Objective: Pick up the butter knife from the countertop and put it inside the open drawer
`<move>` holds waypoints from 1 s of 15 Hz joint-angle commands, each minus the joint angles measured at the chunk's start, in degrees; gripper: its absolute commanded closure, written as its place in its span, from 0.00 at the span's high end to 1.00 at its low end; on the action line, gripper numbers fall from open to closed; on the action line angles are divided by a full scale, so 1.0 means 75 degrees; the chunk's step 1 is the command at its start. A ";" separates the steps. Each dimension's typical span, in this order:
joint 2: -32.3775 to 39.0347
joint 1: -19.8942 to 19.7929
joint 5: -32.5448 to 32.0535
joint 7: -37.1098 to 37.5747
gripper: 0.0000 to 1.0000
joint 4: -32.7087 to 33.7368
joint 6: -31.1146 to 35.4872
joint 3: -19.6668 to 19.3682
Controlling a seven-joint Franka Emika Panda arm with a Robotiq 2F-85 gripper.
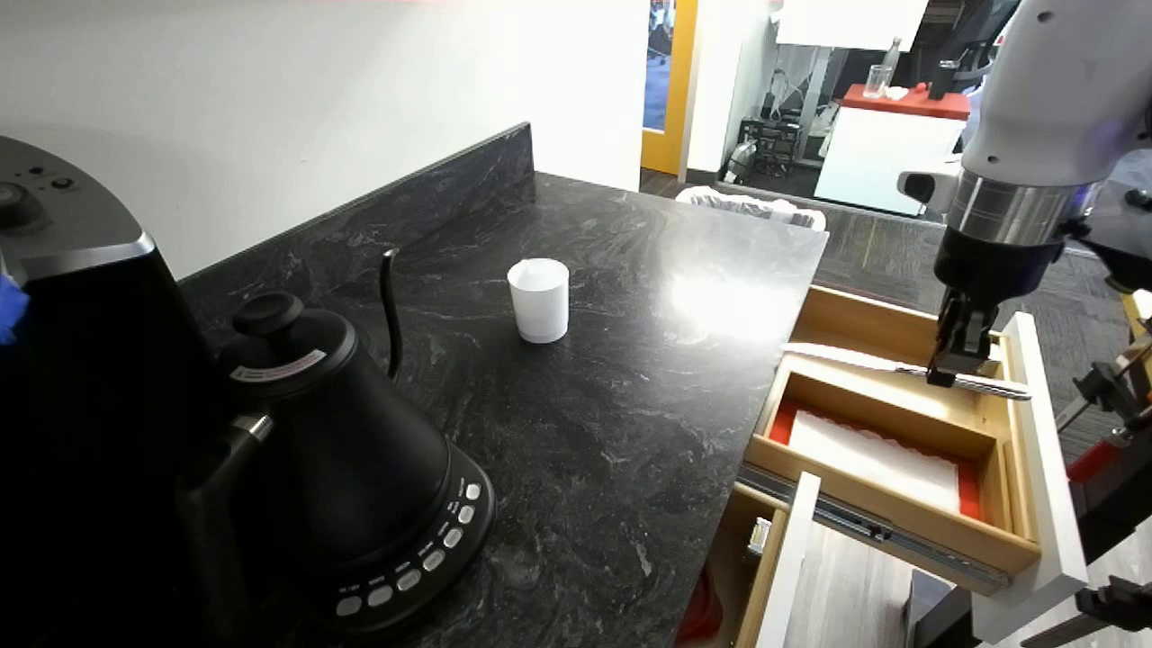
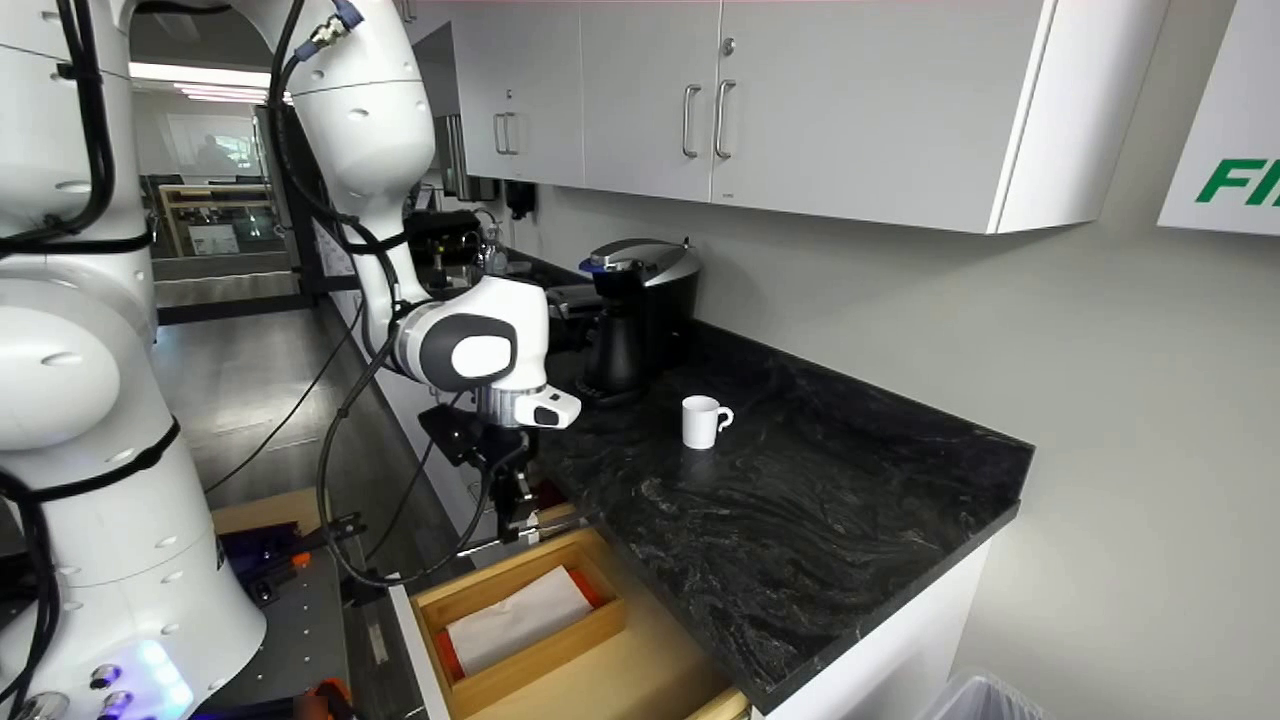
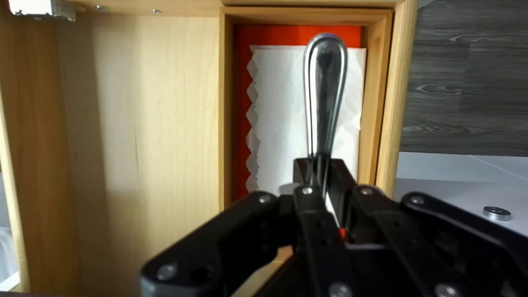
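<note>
Mug (image 2: 698,424) is on the countertop (image 2: 820,540), roughly midway between the front and back edges, with the kettle (image 1: 360,450) farther from the end edge and a machine (image 1: 81,342) right beside it, closer to the back. The open drawer (image 3: 177,103) sticks out from under the front edge near the front corner, a sheet (image 3: 284,107) inside its box insert (image 3: 225,103) and the butter knife (image 3: 326,82) up above in the gripper (image 3: 321,177).

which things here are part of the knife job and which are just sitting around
Part of the job:
butter knife
gripper holding it
open wooden drawer beneath
dark marbled countertop

Just around:
white mug
black gooseneck kettle
black-and-silver appliance, maybe a coffee maker
</note>
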 commanded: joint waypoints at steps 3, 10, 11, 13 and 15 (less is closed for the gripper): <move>-0.0116 0.0217 0.0110 0.0337 0.06 -0.0136 0.0156 -0.0088; -0.0127 0.0340 0.0085 0.0627 0.06 -0.0159 0.0162 -0.0107; -0.0120 0.0351 0.0071 0.0676 0.06 -0.0158 0.0169 -0.0118; -0.0116 0.0360 0.0079 0.0734 0.06 -0.0158 0.0168 -0.0115; -0.0112 0.0375 0.0079 0.0788 0.06 -0.0157 0.0171 -0.0114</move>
